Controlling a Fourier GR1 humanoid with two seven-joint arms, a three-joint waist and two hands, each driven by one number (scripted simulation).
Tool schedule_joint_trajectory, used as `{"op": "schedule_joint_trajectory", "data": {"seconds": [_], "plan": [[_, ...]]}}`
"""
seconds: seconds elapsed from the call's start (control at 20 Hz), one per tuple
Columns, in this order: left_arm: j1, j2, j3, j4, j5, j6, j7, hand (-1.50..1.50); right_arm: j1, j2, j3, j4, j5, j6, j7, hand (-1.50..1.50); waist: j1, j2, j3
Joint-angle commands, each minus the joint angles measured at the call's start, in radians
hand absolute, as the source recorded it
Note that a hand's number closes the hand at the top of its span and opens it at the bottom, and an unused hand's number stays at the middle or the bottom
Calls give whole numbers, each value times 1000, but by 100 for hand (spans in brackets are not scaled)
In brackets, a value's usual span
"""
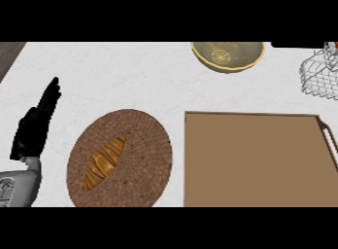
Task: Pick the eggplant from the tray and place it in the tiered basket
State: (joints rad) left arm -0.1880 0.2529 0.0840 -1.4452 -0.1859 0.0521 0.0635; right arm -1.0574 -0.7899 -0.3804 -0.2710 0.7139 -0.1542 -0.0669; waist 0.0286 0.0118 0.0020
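Left hand (34,129), near-left edge of table: fingers straight, together, holding nothing. Tray (258,160), near-right corner: no eggplant visible on it; location unknown. Tiered basket (328,75), far-right corner, cut off at view's edge. Right hand out of view. Eggplant, by judgement: light, firm, slick-skinned; best taken round mid-body.

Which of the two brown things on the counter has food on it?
The round plate, nearest the left hand: a golden pastry lies on it. The rectangular tray shows none.
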Motion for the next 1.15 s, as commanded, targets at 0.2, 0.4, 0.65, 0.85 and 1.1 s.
{"op": "schedule_joint_trajectory", "data": {"seconds": [0.2, 0.4, 0.65, 0.85, 1.1], "plan": [[24, -16, -3, 15, -20, 15, -43, 0, -20, -103, -78, -46, -75, -28, -9, -150, -12, -6, -1], [16, 25, 25, -23, 11, -30, 18, 0, -10, -176, -108, -38, -110, 58, 94, -150, -19, -10, -2], [76, -12, 7, -17, -4, -7, -37, 0, 104, -333, -204, 12, -211, 246, 24, -150, -29, -11, -1], [35, 2, 22, -18, -7, -6, 3, 0, 241, -402, -266, 8, -284, 327, -81, -150, -39, -12, 0], [95, -12, 30, -18, 6, -10, -61, 0, 421, -469, -363, 39, -384, 423, -227, -150, -46, -14, 0]]}}
